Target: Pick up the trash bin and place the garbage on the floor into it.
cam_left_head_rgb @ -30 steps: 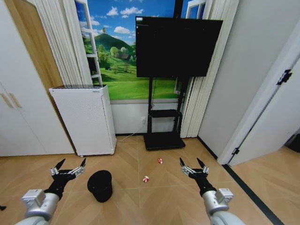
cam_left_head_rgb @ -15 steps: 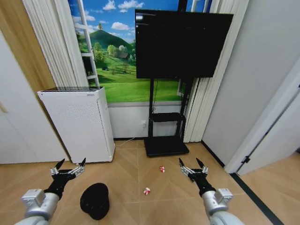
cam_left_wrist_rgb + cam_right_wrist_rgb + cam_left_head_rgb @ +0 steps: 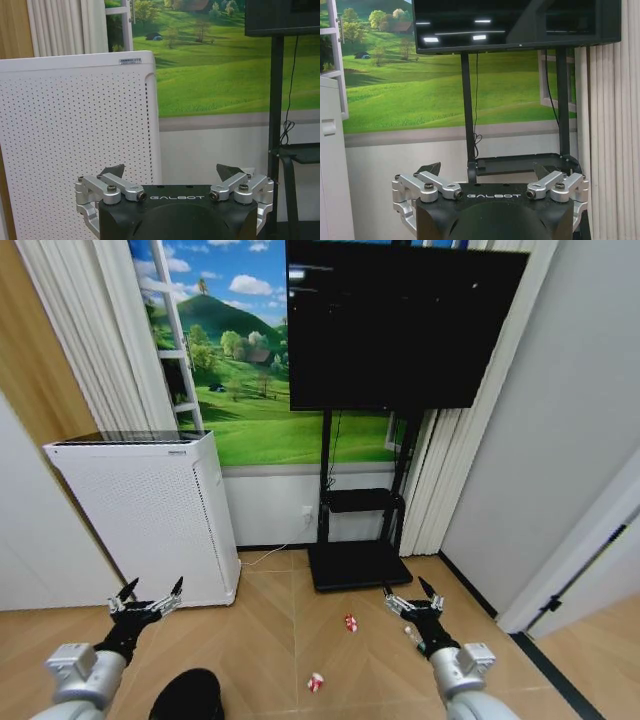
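The trash bin [image 3: 187, 696], a small black round wastebasket, stands on the wood floor at the head view's lower edge, just right of my left arm. Two red-and-white garbage scraps lie on the floor: one [image 3: 350, 622] near the TV stand's base and one [image 3: 315, 681] closer to me. My left gripper [image 3: 150, 598] is held out open above the floor, up and left of the bin, holding nothing. My right gripper [image 3: 412, 598] is open too, to the right of the farther scrap. The wrist views show the left gripper [image 3: 170, 172] and the right gripper [image 3: 487, 170] with fingers spread.
A white perforated cabinet [image 3: 150, 510] stands against the wall at the left. A big black TV [image 3: 400, 325] on a black stand [image 3: 358, 565] stands straight ahead. Curtains hang on both sides, and a white wall and door frame close the right side.
The whole picture has shifted: the camera has come closer to the wall, so the bin and scraps sit lower in view. Both arms hold the same open pose.
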You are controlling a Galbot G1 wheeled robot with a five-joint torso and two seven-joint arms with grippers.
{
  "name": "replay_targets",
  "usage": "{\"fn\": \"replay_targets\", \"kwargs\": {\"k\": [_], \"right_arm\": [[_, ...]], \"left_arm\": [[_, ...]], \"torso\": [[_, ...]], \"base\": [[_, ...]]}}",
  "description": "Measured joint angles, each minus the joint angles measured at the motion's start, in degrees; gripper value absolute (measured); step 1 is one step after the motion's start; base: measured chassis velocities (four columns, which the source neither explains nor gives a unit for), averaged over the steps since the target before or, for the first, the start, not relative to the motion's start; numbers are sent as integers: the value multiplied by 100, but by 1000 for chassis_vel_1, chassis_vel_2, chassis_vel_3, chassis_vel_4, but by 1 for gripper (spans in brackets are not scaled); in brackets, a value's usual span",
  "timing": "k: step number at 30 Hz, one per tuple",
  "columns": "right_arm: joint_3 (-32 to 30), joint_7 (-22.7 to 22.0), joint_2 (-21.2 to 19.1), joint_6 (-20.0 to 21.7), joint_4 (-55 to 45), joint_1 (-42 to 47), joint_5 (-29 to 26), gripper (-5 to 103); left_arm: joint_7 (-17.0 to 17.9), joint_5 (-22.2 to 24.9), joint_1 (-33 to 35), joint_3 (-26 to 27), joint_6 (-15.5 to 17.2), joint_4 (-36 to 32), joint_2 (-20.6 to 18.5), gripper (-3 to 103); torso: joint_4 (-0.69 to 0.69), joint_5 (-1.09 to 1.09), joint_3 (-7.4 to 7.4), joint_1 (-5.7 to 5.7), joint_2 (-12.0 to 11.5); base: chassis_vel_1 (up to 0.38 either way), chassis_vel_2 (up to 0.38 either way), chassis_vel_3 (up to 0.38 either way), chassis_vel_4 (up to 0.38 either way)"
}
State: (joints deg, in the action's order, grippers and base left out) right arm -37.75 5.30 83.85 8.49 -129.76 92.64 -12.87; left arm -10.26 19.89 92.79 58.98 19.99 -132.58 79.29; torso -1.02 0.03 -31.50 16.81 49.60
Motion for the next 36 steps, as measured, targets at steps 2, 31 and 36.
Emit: {"fn": "replay_targets", "kwargs": {"k": [2, 31, 36], "right_arm": [[-2, -4, 0, 0, 1, -6, 0, 100], [-28, -129, 9, 9, 43, -43, -67, 100], [-34, -147, -6, 12, 41, -51, -96, 100]], "left_arm": [[-1, -2, 11, 0, 11, 0, 11, 100], [-92, -264, 18, 18, 18, 52, 62, 100], [-107, -290, 18, 18, 15, 55, 68, 100]], "torso": [[2, -2, 0, -1, 0], [0, -3, 51, -51, -95], [0, -3, 111, -95, -198]], "base": [[-95, 120, 72, -42], [9, -9, -8, 8], [0, 0, 0, 0]]}}
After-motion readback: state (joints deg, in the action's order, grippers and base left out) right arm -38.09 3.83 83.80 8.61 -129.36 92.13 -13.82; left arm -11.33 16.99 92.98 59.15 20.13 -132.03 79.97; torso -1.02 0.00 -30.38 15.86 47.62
